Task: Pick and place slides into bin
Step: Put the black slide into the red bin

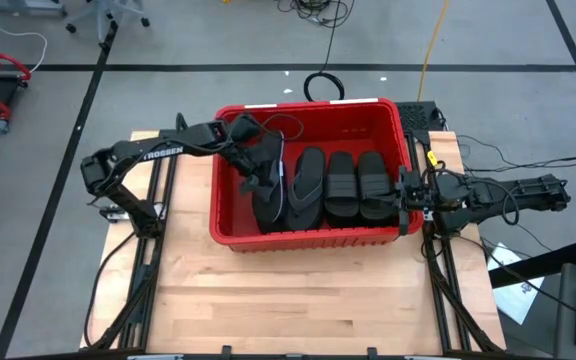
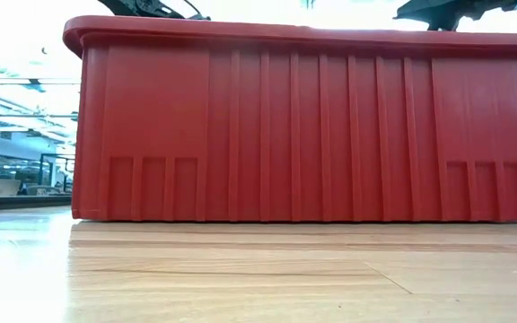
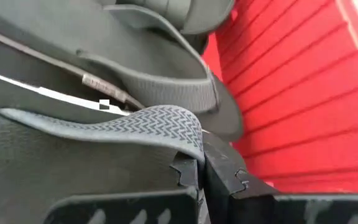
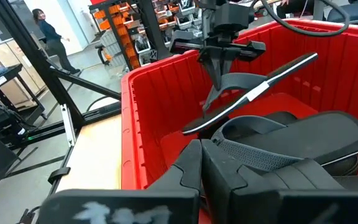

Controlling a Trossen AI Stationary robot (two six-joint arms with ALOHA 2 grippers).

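Bin: the red bin (image 1: 313, 235) sits at the far middle of the wooden table (image 1: 298, 300), between the 2 arms; in the low view its ribbed wall fills nearly the whole picture.
Slides: at least 4 black slides (image 1: 343, 185) lie side by side on the bin floor (the exact count under the left arm is hidden); none shows on the table outside the bin.
Left gripper: the left gripper (image 3: 202, 177) is inside the bin at its left end, clenched on the patterned strap of a thin flip-flop (image 4: 253, 93), which hangs tilted above the other slides and appears clear of them.
Right gripper: the right gripper (image 4: 201, 158) is at the bin's right rim, fingers closed; a ribbed strap shows behind its tips, but it lies lower in the bin and is neither gripped nor touched.
Risk 1: the hold is on the strap alone, so the flip-flop could swing or twist as it is let go and land propped on the neighbouring slides or against the wall.
Risk 2: the strap might stay hooked on a finger when the jaws part, dragging the flip-flop back up with the arm.
Risk 3: both arms work close to the walls, so a careless lift could knock the rim and shift the bin.
Writing: white lettering on the left arm reads TROSSEN; a small label on the edge of the flip-flop's sole is too small to read.
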